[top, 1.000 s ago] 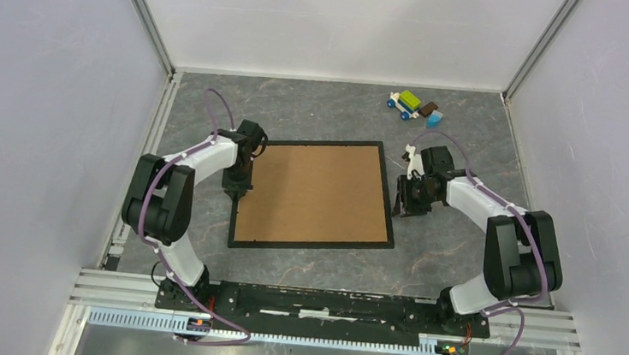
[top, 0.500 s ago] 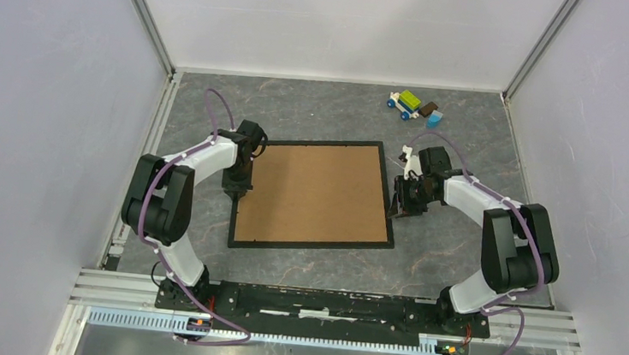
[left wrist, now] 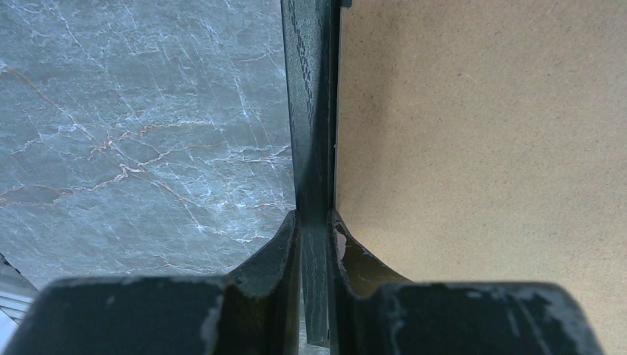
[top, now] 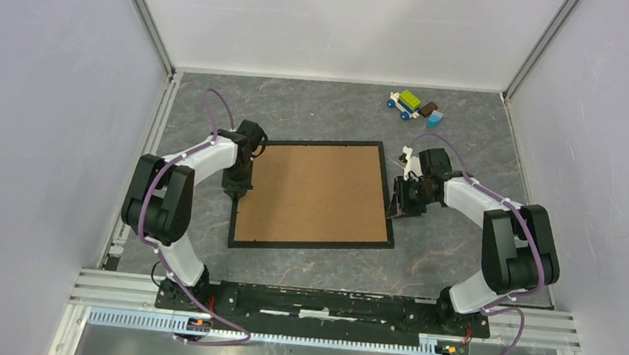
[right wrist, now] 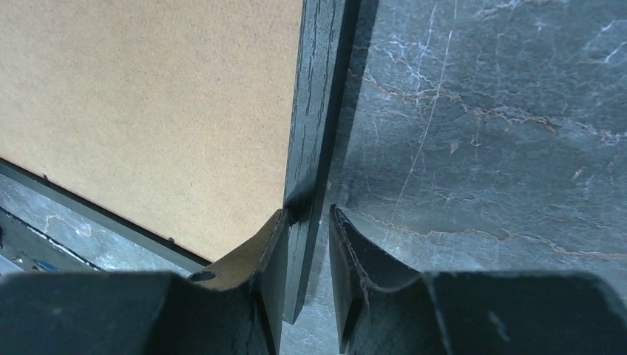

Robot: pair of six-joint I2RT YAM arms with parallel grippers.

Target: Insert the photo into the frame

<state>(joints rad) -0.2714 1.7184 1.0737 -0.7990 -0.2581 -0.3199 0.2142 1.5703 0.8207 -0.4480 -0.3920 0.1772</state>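
The black frame (top: 314,244) lies flat mid-table with a brown backing board (top: 314,193) filling it. The photo is not in view. My left gripper (top: 237,190) is shut on the frame's left rail; in the left wrist view (left wrist: 314,222) both fingers press the rail (left wrist: 310,111), with the board (left wrist: 480,133) to the right. My right gripper (top: 396,209) straddles the frame's right rail. In the right wrist view (right wrist: 309,222) the left finger touches the rail (right wrist: 318,96) and the right finger stands apart from it, so it is open.
A small toy car of coloured bricks (top: 412,106) sits at the back right of the grey marbled table (top: 458,259). White walls enclose the table on three sides.
My right gripper has shifted a little left, onto the frame's right rail. The left arm and the frame have not moved.
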